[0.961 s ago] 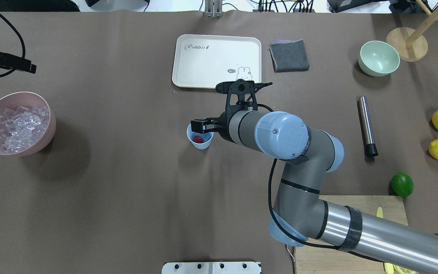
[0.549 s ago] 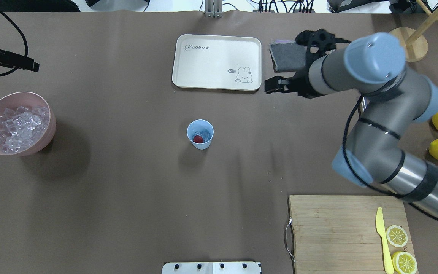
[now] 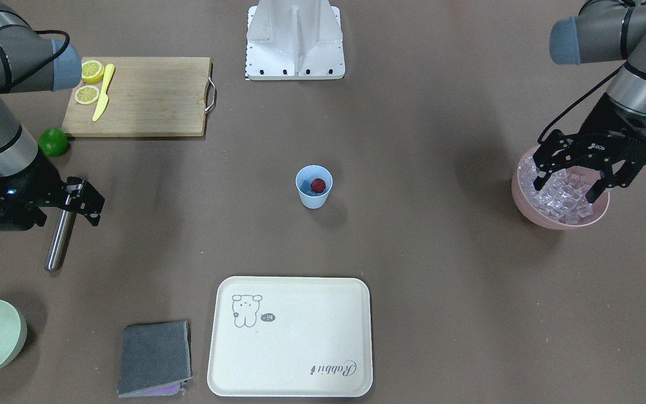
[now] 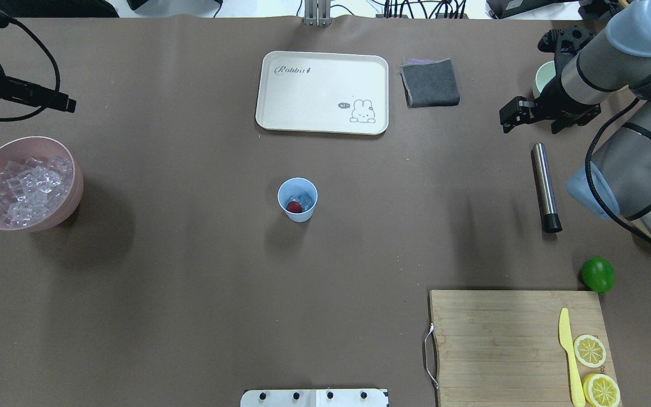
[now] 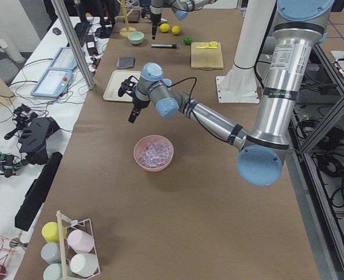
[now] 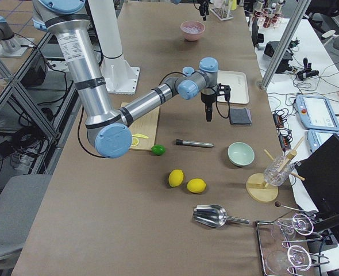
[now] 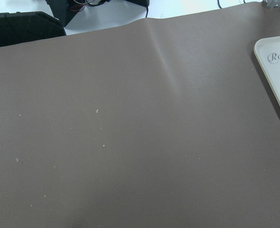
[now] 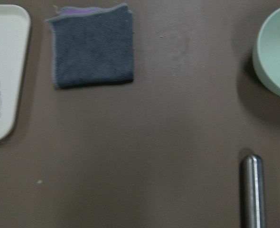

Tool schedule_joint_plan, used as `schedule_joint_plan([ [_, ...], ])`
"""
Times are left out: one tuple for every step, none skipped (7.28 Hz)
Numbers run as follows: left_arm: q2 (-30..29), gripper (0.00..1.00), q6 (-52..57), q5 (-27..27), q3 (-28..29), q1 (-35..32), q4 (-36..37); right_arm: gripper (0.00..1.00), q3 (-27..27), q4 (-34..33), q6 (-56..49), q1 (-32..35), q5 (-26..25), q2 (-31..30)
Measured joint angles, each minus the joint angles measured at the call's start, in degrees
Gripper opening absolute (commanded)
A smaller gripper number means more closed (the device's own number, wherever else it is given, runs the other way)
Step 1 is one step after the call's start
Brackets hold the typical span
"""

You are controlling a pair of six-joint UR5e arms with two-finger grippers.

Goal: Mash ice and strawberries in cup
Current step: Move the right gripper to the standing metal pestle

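right end effector [image 4: 533,120] hangs with its fingers spread wide, nothing in them. the steel rod [image 4: 545,186] lies flat on the worktop [image 4: 190,294] just below it and a little back toward the robot. that rod is my masher, i reckon. it looks stiff, smooth and polished, so probably slippery. i'd close squarely across its round body, nearer one end, so the other stays free for pounding.

the cup [image 4: 301,217] stands upright well off to this end effector's left, alone, roughly midway between the two end effectors. inside it i can see the strawberry [image 4: 294,207] touching a bit of ice [image 4: 304,198].

the cup looks like thin, light plastic, likely to skid or tip under a push, so it wants steadying low on its wall. the strawberry is soft and should squash. the ice is hard and slick and may jump out.

left end effector [image 3: 568,182] is also wide and empty, hovering high out past the pink bowl [image 3: 547,221], on the side away from the robot, with bare worktop directly beneath its fingers.
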Motion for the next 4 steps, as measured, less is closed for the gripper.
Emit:
schedule_joint_plan([
  [-0.15, 0.98, 0.08, 0.18, 0.13, 0.64, -0.14, 1.0, -4.55, 2.43, -1.54, 0.7, 1.07, -0.01],
  [-0.17, 0.98, 0.14, 0.26, 0.55, 0.93, -0.54, 1.0, -8.53, 5.26, -2.16, 0.97, 1.59, 0.15],
  [-0.21, 0.98, 0.17, 0.29, 1.14, 1.06, -1.23, 1.0, -12.26, 7.74, -2.41, 1.06, 1.98, 0.44],
  [-0.3, 0.98, 0.22, 0.3, 1.4, 1.08, -1.87, 1.0, -15.09, 9.56, -2.47, 1.11, 2.58, 0.65],
])
